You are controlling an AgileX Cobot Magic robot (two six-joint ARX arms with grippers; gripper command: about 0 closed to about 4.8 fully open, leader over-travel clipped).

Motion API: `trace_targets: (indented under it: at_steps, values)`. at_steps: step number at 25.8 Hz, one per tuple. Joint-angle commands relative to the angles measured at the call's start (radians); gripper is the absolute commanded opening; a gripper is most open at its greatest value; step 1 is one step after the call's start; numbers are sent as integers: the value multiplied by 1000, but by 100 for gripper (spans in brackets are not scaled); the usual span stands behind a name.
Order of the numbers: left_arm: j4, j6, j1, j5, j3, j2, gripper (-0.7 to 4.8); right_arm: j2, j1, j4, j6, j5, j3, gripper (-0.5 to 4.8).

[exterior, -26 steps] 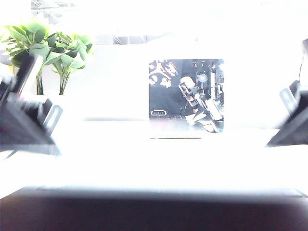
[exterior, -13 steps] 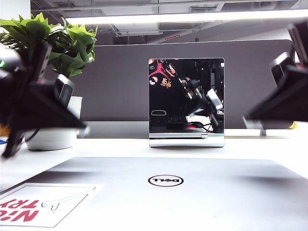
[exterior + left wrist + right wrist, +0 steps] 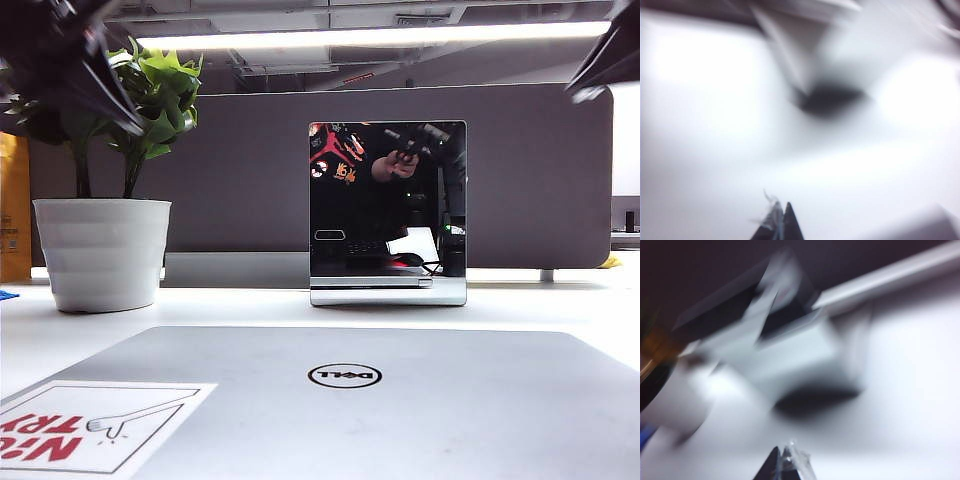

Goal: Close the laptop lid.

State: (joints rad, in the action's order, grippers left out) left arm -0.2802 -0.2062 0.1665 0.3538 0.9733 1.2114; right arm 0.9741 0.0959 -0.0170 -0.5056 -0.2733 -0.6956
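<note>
The laptop lid [image 3: 400,410] lies flat in the foreground of the exterior view. Its matte silver outside faces up, showing the oval Dell logo [image 3: 344,376] and a white sticker with red letters [image 3: 90,428]. The screen and the laptop's keyboard are hidden under it. Both arms are raised clear of it: the left arm [image 3: 62,55] blurs at the top left corner, the right arm [image 3: 610,50] at the top right. In the blurred wrist views my left gripper [image 3: 782,216] and right gripper [image 3: 786,458] each show fingertips pressed together with nothing between them, above the white table.
Behind the laptop a small mirror-like square panel [image 3: 387,205] stands on a silver base. A green plant in a white pot [image 3: 102,250] stands at the left. A grey partition wall [image 3: 250,180] closes the back. The panel [image 3: 785,340] appears smeared in the right wrist view.
The washed-out view of a second ago has cleared, and the lid now lies flat as it did half a second ago. Both arms have risen from the table's sides to the top corners.
</note>
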Motion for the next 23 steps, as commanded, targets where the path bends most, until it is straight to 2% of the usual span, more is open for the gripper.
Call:
trace_targets:
  at_steps: [1, 4, 7, 10, 13, 23]
  values:
    - [49, 124, 42, -286, 3, -131, -5, -107, 1, 47, 50, 227, -1, -2]
    - [62, 170, 58, -344, 3, -227, -5, -198, 1, 72, 130, 317, -1, -2]
    - [61, 174, 64, -443, 3, -309, -5, -283, 1, 89, 185, 454, -1, -2]
    - [64, 209, 66, -481, 3, -375, -5, -343, 1, 70, 192, 507, -1, -1]
    - [66, 236, 66, -511, 3, -423, -5, -381, 0, 45, 192, 512, -1, -1]
    - [60, 233, 65, -510, 3, -460, -5, -419, 0, 46, 192, 507, -1, -1]
